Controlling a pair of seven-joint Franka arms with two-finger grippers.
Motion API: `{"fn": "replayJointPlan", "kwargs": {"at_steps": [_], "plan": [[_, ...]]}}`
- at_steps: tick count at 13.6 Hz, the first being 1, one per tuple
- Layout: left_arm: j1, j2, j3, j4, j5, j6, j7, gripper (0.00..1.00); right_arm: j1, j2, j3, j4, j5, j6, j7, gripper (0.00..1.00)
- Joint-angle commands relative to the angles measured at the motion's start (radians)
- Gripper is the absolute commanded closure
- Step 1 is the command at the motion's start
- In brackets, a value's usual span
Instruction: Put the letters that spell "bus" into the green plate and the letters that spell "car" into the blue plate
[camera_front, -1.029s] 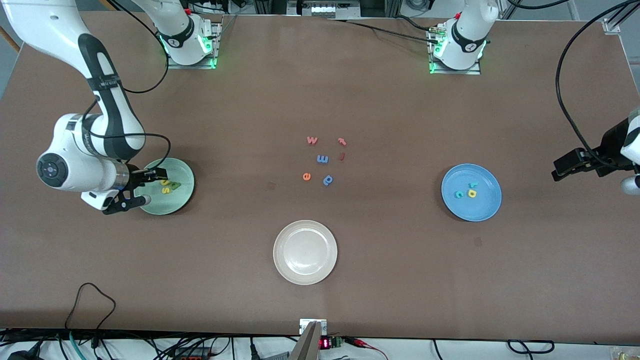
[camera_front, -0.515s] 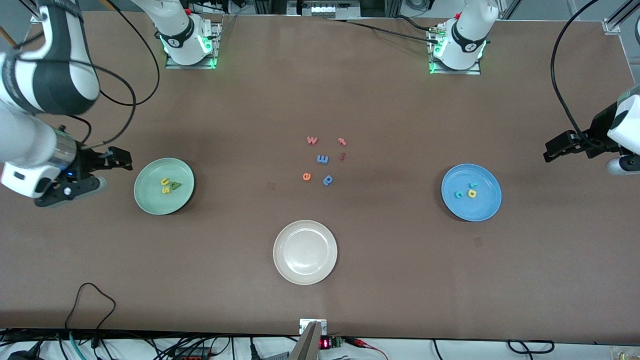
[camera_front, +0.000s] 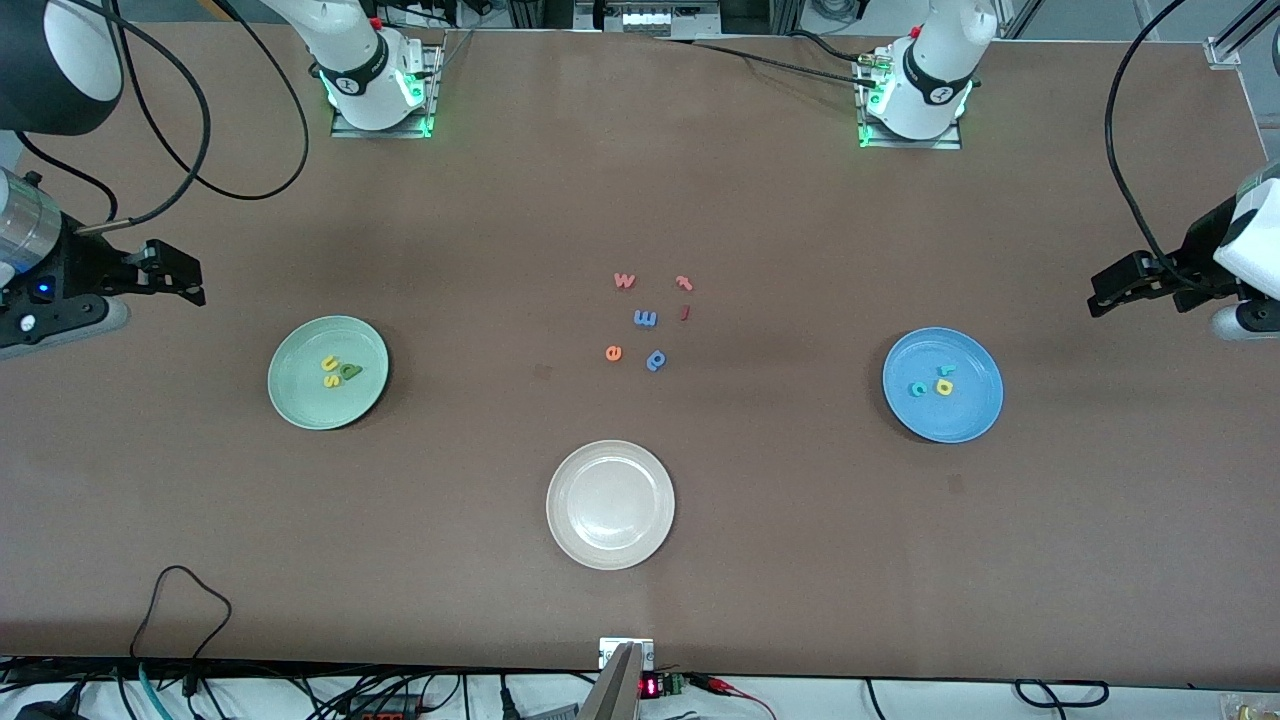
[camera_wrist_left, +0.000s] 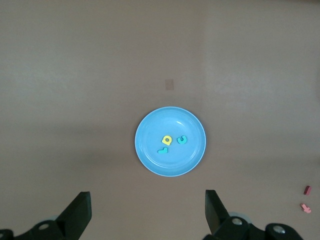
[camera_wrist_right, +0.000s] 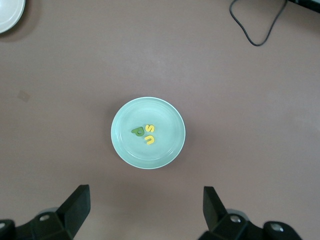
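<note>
We find the three "bus" letters (camera_front: 338, 371) lying in a tight cluster near the middle of the green plate (camera_front: 300, 400): a dark green b-shape with a yellow u and a yellow s just beside it. The right end effector (camera_front: 150, 285) hangs empty, its fingers spread wide, over the bare surface (camera_front: 640, 600) at the right arm's end; the plate lies below it and off toward the middle of the surface, and its wrist view looks straight down on the plate between the fingers.

The "car" letters (camera_front: 932, 382) sit in the blue plate (camera_front: 975, 415): a yellow a between a teal c and a teal r, close together. The left end effector (camera_front: 1125, 290) is likewise spread wide and holding nothing, over the surface at the left arm's end, with the blue plate below it and toward the middle.

The leftover letters (camera_front: 648, 318), red, orange and blue, lie between the two plates, well apart from both end effectors, and the cream plate (camera_front: 570, 540) is nearer the front camera.

We judge both words sorted and no letter left to fetch; each arm is the nearer one to its own plate. Neither cluster has a long axis that matters now.
</note>
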Motion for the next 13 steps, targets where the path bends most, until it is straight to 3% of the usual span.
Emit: {"fn": "replayJointPlan", "kwargs": {"at_steps": [1,13], "plan": [[-0.005,-0.031,0.007,-0.03,-0.014,-0.011,0.024,0.0,0.018,-0.027,-0.016,-0.001,0.011,-0.033,0.066,0.0],[-0.005,-0.04,0.007,-0.03,-0.011,-0.03,0.04,0.0,0.006,-0.038,-0.007,-0.014,0.013,-0.035,0.148,0.0]]}}
